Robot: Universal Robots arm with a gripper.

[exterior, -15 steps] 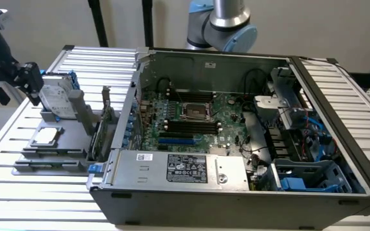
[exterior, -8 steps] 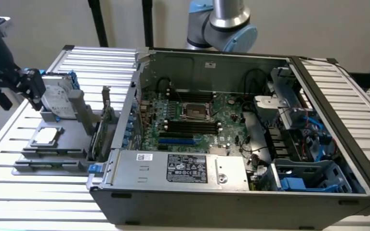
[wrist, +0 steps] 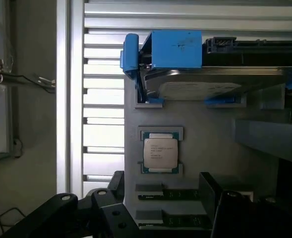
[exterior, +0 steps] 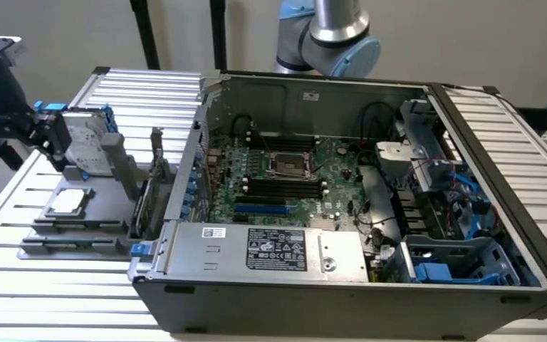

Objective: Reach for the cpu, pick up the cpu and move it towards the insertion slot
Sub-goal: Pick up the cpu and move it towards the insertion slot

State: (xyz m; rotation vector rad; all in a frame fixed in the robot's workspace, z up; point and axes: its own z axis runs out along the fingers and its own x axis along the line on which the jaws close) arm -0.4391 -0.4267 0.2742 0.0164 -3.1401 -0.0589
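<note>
Fingers (wrist: 106, 213) of the gripper (wrist: 163, 191) are seen spread wide, and nothing is held. The cpu (wrist: 160, 152) is laid flat in its recess on the grey tray (wrist: 210, 148), untouched, between the gripper and a blue-framed hard drive (wrist: 210, 84). The insertion slot (exterior: 288, 165) is seen on the green motherboard (exterior: 340, 160) inside the computer case (exterior: 350, 299), well apart from the tray.

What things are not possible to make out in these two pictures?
- The print on the cpu: wrist view, too small to read.
- The pins in the insertion slot: exterior view, too small.
- The gripper, open: wrist view, its body cut off by the picture's edge.
- The label of the hard drive: wrist view, seen at a steep angle, partly behind its blue frame.
</note>
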